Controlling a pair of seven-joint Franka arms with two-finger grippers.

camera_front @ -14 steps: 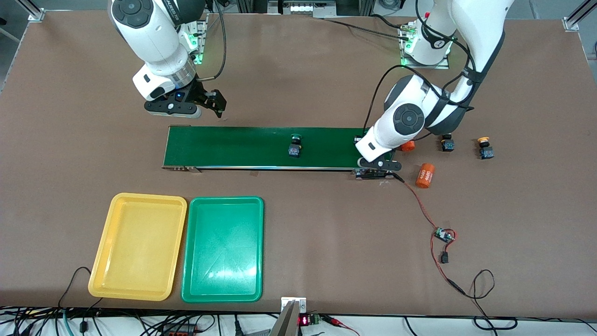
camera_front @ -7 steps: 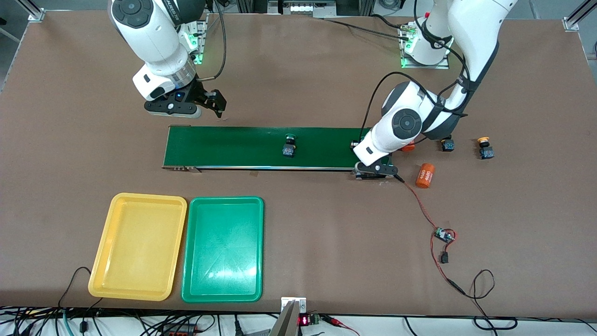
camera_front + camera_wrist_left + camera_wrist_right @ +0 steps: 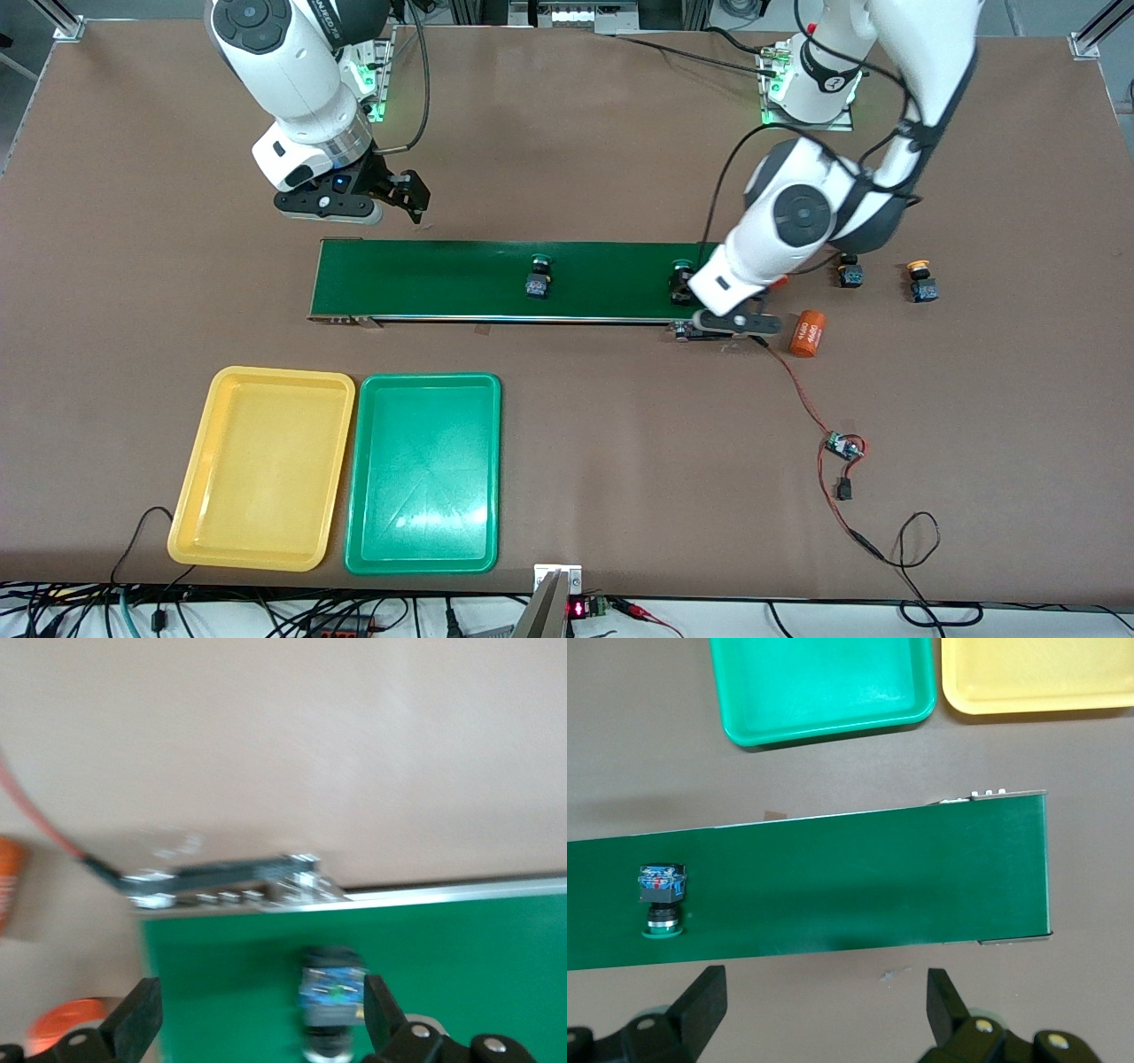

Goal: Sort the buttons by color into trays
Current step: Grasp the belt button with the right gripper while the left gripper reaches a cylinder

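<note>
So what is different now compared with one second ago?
The green button on the belt rode toward the right arm's end. The left gripper, open, drew back from a second green button left on the belt. The right gripper, open, waits; trays unchanged.

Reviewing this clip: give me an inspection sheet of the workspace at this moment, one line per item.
Surface: brown table, conveyor belt on it.
Job's things: two green buttons on the belt; two more buttons on the table; yellow tray and green tray hold nothing.
Clutter: orange cylinder.
Grippers: left gripper open over the belt's end; right gripper open, waiting.
Cables: red wire, black cable.
Surroundings: metal frame parts, electronics and wiring at the table's edges.
</note>
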